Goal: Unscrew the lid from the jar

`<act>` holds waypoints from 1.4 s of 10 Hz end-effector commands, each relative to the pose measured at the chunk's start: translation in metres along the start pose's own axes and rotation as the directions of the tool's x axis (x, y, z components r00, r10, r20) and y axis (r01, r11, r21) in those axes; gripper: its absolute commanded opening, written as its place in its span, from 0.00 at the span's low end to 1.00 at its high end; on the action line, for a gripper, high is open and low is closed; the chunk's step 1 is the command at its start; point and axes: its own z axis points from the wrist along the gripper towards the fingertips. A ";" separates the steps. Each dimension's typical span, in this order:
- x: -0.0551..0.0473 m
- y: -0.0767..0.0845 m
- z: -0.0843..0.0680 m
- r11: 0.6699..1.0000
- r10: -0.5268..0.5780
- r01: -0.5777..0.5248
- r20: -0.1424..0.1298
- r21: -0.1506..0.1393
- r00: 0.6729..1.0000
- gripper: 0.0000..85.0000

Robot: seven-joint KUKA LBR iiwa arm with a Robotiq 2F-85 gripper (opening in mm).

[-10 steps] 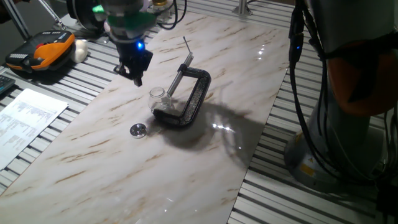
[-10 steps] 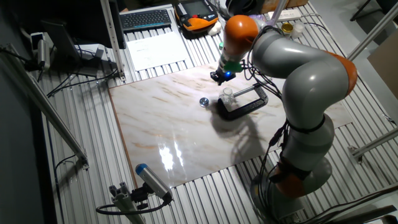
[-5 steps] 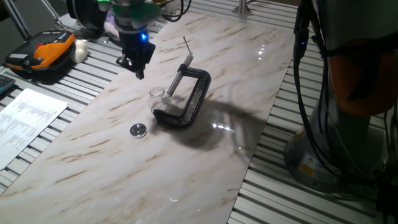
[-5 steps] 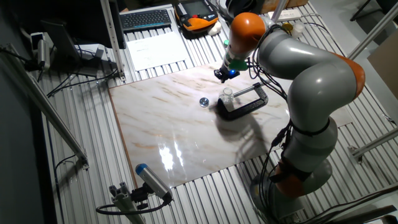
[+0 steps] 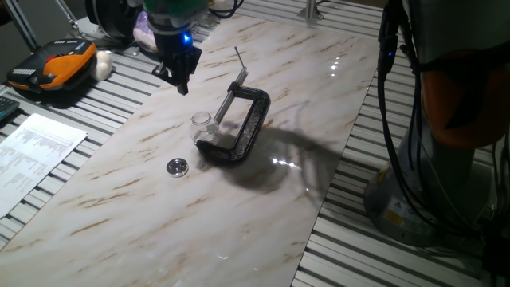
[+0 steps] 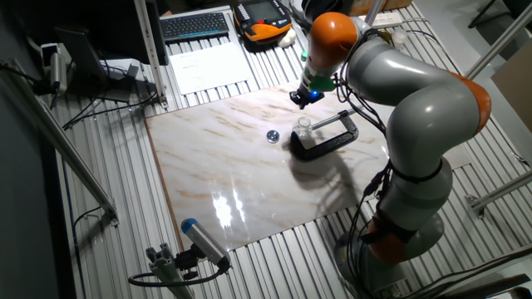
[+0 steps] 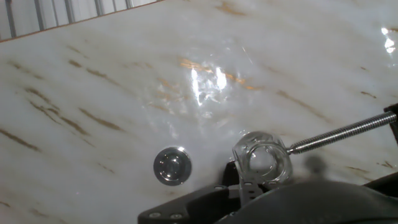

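While the lid (image 5: 177,167) lies apart, the jar (image 5: 202,123) stands open, clamped.

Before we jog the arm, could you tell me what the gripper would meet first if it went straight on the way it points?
Most likely bare marble table. The gripper points down, up-table of the jar and clamp, with the lid further off; depth is uncertain.

The arm reaches over the table, its gripper (image 5: 182,84) pointing down in the air, holding nothing.
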 end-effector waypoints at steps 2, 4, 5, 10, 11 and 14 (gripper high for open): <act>-0.002 -0.007 -0.004 1.000 -0.024 0.024 -0.003 0.000 1.000 0.00; -0.005 -0.015 -0.008 0.999 -0.036 0.036 -0.004 -0.002 0.999 0.00; -0.004 -0.017 -0.009 0.999 -0.036 0.036 -0.004 0.000 0.999 0.00; -0.002 -0.019 -0.013 0.998 -0.056 0.056 -0.016 0.010 0.998 0.00; -0.002 -0.020 -0.013 0.998 -0.055 0.056 -0.029 0.008 0.998 0.00; -0.002 -0.020 -0.013 0.998 -0.066 0.067 -0.058 0.000 0.996 0.00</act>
